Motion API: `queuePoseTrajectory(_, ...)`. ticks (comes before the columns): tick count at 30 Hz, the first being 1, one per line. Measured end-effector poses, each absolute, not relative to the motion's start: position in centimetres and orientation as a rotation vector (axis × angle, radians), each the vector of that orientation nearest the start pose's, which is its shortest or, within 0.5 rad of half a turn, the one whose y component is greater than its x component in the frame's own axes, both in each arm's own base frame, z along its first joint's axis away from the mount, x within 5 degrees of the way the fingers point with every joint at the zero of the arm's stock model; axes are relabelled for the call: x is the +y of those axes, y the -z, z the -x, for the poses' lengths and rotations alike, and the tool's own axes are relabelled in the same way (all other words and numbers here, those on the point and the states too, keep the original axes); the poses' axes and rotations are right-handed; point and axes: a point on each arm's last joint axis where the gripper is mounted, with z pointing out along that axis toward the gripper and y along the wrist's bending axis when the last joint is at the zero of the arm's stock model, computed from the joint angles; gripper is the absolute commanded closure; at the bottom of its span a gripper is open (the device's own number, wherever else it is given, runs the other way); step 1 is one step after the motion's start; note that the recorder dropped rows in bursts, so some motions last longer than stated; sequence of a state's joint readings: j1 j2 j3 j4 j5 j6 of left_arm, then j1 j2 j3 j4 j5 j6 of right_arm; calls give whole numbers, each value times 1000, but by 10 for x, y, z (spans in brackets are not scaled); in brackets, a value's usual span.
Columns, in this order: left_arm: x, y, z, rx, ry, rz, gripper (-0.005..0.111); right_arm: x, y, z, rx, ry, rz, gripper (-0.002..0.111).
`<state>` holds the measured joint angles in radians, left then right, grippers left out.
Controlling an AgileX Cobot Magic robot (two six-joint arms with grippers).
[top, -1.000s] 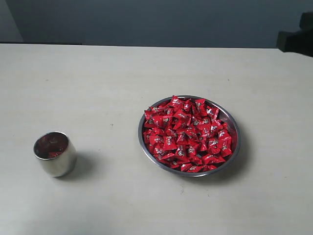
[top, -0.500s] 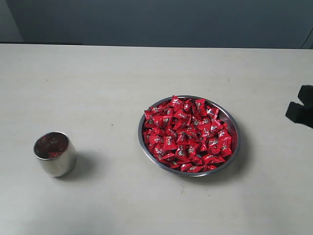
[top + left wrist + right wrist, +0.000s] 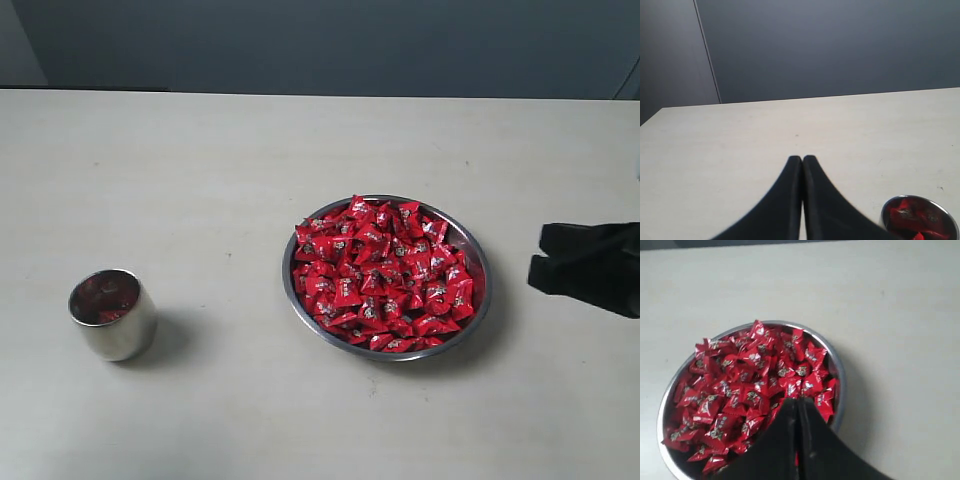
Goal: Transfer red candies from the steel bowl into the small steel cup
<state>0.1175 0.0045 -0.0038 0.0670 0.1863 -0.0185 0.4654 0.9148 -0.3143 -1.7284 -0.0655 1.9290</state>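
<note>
one bowl [image 3: 473, 246], one cup [image 3: 112, 316], many candies [image 3: 380, 275]

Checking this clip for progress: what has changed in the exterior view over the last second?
The right gripper came down from the top right corner of the exterior view and moved in toward the steel bowl; it is now just right of the rim. Its jaws are shut and hold nothing, and nothing was picked up or released. The red candies, the bowl and the small steel cup stayed put.
</note>
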Motion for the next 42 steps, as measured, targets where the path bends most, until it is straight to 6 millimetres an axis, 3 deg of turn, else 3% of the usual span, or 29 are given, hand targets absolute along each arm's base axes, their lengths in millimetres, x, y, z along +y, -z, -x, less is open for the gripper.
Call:
queuePoseTrajectory(9,8,-197,-56,1670,-135,68,106,113,-210,-202,2210,-397,556,109)
queuePoseTrajectory(18,8,-197,-56,1670,-135,68,106,149,-174,-243,2323,-507,761,109)
queuePoseTrajectory(24,8,-197,-56,1670,-135,68,106,168,-164,-268,2325,-564,824,106)
queuePoseTrajectory(32,8,-197,-56,1670,-135,68,106,177,-154,-284,2336,-576,839,68)
queuePoseTrajectory(42,8,-197,-56,1670,-135,68,106,178,-127,-284,2433,-602,823,68)
